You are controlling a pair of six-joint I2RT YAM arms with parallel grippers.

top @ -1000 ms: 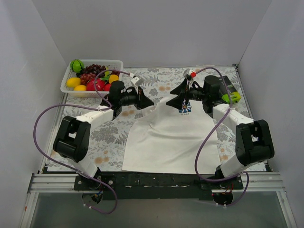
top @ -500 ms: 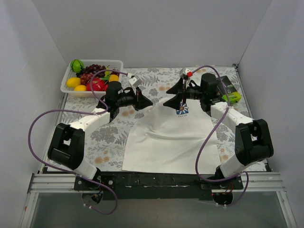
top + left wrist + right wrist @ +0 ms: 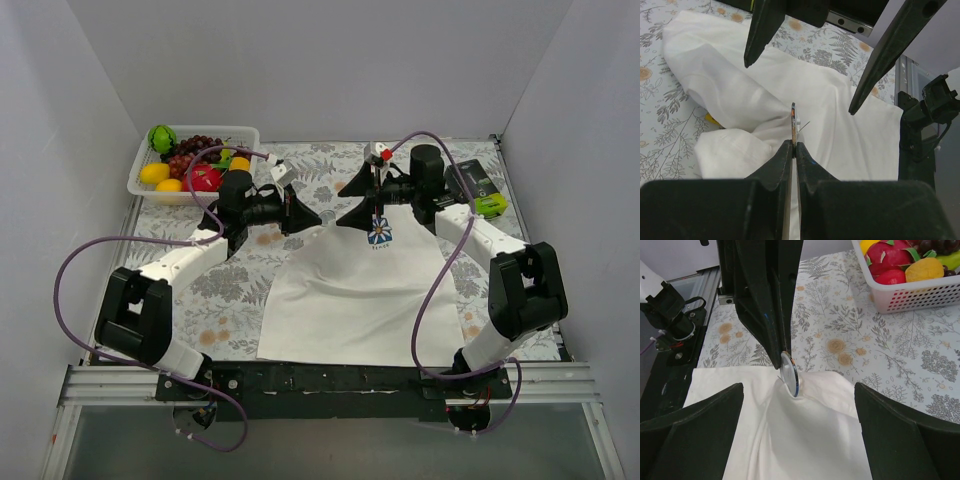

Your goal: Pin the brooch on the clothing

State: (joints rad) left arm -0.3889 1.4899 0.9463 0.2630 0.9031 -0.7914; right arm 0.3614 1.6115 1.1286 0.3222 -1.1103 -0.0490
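Pinching the brooch (image 3: 794, 119) edge-on between its closed fingertips, the left gripper (image 3: 793, 146) holds the small disc upright against a raised, bunched fold of the clothing (image 3: 840, 115). From the right wrist camera the brooch (image 3: 789, 375) shows as a thin round disc with a dark rim. It hangs at the tip of the left arm's two pressed-together fingers (image 3: 765, 305), and its lower edge touches the peak of white fabric (image 3: 800, 450) pulled up beneath it. The right gripper (image 3: 799, 390) stands spread wide with nothing between its fingers, one on each side of the brooch and clear of it. In the overhead view the two grippers meet tip to tip over the collar end of the white T-shirt (image 3: 340, 300). The left gripper (image 3: 308, 214) is just beside the right gripper (image 3: 352, 202), and the blue square logo (image 3: 380, 237) lies close below the right one. The shirt lies spread on the floral cloth covering the bench (image 3: 230, 285). A white basket (image 3: 135, 185) of fruit sits at the far left corner, well apart from the shirt.
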